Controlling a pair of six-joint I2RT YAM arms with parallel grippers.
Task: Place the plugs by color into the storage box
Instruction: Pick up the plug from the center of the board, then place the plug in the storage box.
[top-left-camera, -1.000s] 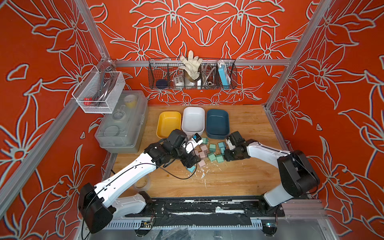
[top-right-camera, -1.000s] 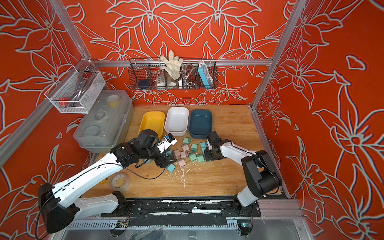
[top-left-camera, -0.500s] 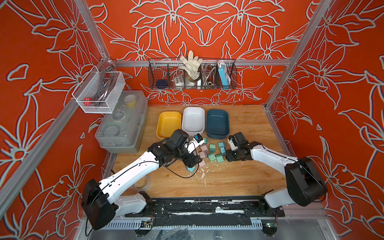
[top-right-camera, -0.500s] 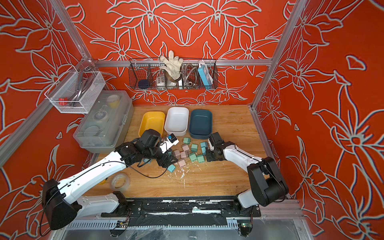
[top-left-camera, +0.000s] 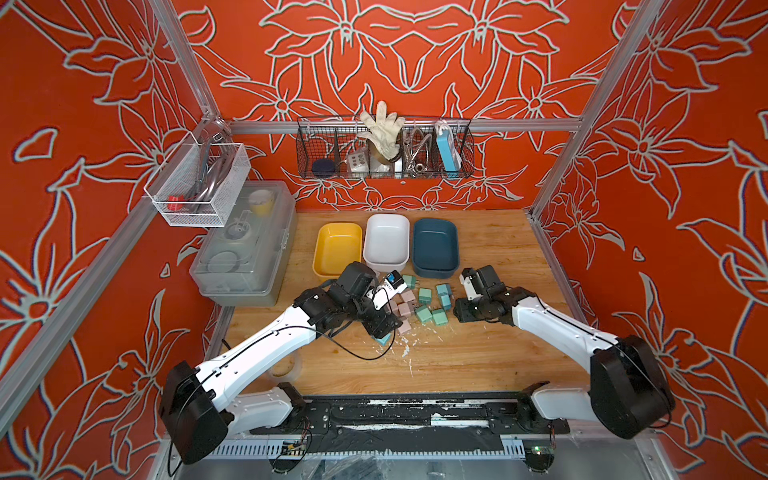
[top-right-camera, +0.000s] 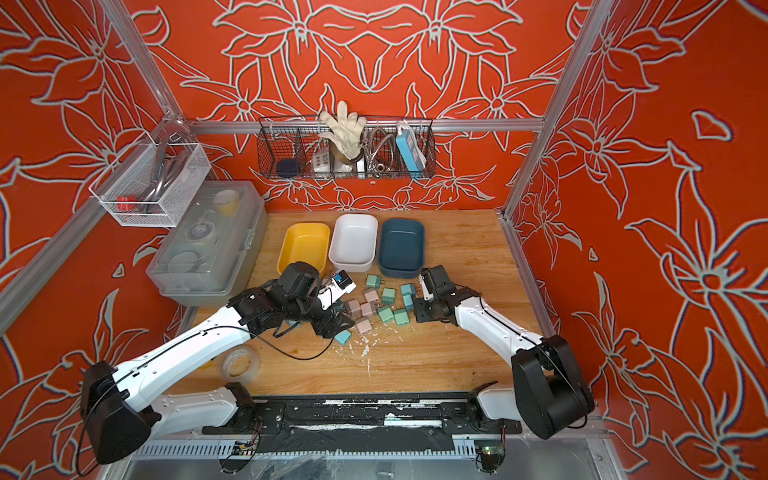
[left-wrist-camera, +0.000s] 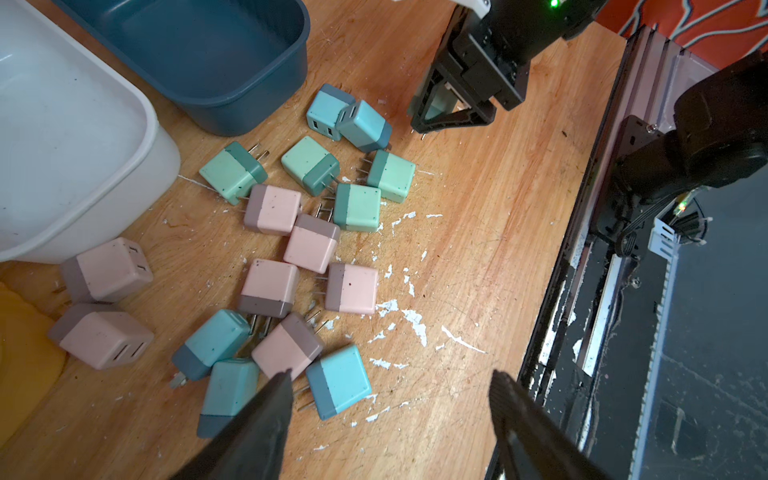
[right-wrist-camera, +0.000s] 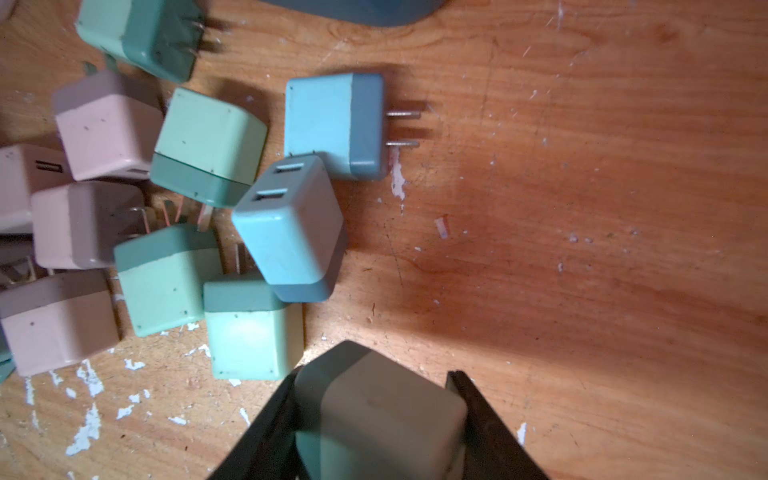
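Pink, light blue and mint green cube-shaped plastic plugs (top-left-camera: 424, 296) (left-wrist-camera: 311, 243), each with two metal prongs, lie in a loose pile on your wooden table (top-left-camera: 478, 357). Three rounded plastic bins stand side by side behind the pile. From the pile, you have the yellow bin (top-left-camera: 336, 249) at 11 o'clock, the white bin (top-left-camera: 386, 239) at 12 and the dark blue bin (top-left-camera: 435, 245) at 1. Every plug on the wood lies outside the bins. The mint ones gather towards the dark blue bin, the pink ones run through the middle, and the blue ones sit at both ends.

Your right gripper (top-left-camera: 461, 311) (right-wrist-camera: 376, 372) stands at 3 o'clock of the pile. Its jaws are clamped on a mint green plug (right-wrist-camera: 382, 419), one finger on each side face. In the left wrist view that plug's prongs point down at the wood; you cannot tell whether they touch it.

Your left gripper (top-left-camera: 384, 326) (left-wrist-camera: 390, 376) is at 7 o'clock of the pile, jaws spread wide and gripping nothing. A light blue plug (left-wrist-camera: 338, 382) lies on the table well below the open fingers, within the gap as the wrist camera sees it. The fingers do not touch it.

At 9 o'clock of the table a clear plastic lidded case (top-left-camera: 245, 257) sits against the wall.
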